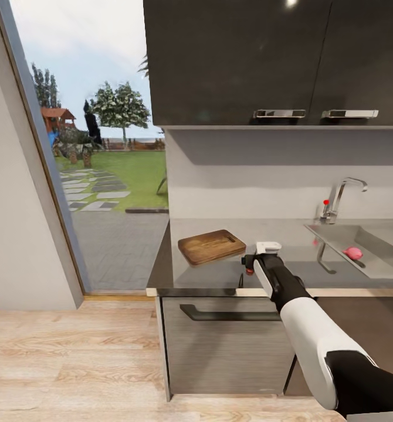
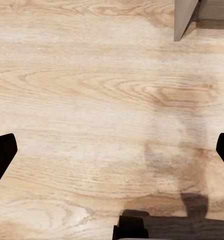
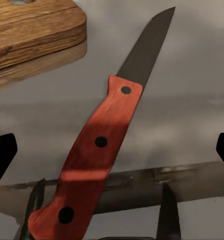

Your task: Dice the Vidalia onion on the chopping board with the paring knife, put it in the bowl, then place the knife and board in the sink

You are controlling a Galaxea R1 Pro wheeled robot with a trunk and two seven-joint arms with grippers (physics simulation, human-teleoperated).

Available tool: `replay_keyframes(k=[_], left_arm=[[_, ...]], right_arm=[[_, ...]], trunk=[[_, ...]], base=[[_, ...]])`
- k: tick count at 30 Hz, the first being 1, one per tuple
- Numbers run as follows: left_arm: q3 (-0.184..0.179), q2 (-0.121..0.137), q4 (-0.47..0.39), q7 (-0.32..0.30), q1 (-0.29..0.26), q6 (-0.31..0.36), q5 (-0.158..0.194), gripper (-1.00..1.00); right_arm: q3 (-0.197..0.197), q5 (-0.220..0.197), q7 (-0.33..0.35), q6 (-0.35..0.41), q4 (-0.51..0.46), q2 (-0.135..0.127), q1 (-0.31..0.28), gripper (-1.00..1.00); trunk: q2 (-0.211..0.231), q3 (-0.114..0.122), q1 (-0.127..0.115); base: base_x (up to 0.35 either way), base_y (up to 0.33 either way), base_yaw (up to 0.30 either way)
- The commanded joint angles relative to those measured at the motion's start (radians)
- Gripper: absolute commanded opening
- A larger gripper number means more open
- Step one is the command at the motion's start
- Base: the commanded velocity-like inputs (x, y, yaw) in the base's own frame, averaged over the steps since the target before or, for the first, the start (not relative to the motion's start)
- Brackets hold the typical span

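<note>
Vidalia onion [image 1: 353, 252] lies pink in the steel sink [image 1: 390, 249], well apart from the chopping board [image 1: 211, 246] waiting on the bench [image 1: 296, 234]. The right pincer [image 1: 256, 262] hovers above the paring knife [image 3: 99, 150], its fingers spread wide, nothing gripped. The knife pickup appears to be in hand; next, a descent and closing on the red handle. The left pincer [image 2: 112, 150], spread too, faces the wooden floor [image 2: 91, 75].

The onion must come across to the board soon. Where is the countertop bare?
Bare countertop lies between chopping board and sink, behind the right gripper. It is crowded by the paring knife.
</note>
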Motion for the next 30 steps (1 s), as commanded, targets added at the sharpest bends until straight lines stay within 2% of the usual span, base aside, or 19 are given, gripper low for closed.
replay_keyframes(k=[1,30], left_arm=[[0.001,0.0,0.001,0.0,-0.001,-0.003,0.002,1.0],[0.001,0.0,0.001,0.0,-0.001,-0.003,0.002,1.0]], right_arm=[[0.0,0.0,-0.003,-0.001,0.004,0.0,-0.001,1.0],[0.0,0.0,-0.003,-0.013,0.045,-0.001,-0.001,1.0]], trunk=[[-0.001,-0.001,0.0],[-0.001,-0.001,0.0]], base=[[0.0,0.0,0.0],[0.0,0.0,0.0]])
